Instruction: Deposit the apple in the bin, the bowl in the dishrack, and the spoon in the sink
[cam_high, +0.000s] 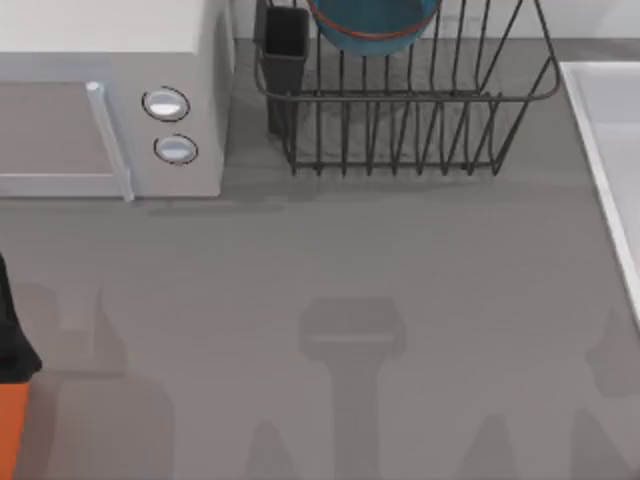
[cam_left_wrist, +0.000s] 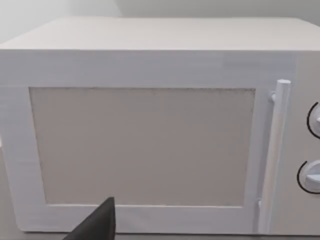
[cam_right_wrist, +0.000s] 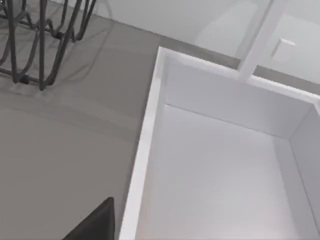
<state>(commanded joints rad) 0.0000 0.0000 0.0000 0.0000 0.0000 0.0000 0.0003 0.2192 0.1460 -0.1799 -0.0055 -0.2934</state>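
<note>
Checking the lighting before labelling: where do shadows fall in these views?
Top view: soft arm-shaped shadows darken the table near its lower edge, and a fainter one lies under the dishrack. Right wrist view: the rack's wires cast thin shadows on the table; the sink is evenly lit. Left wrist view: the microwave shows no glare.

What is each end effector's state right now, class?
Left end effector: cannot be told, facing the microwave.
Right end effector: cannot be told, above the sink.

A white microwave (cam_high: 110, 95) with two round knobs (cam_high: 166, 104) stands at the grey table's (cam_high: 330, 270) far left.
</note>
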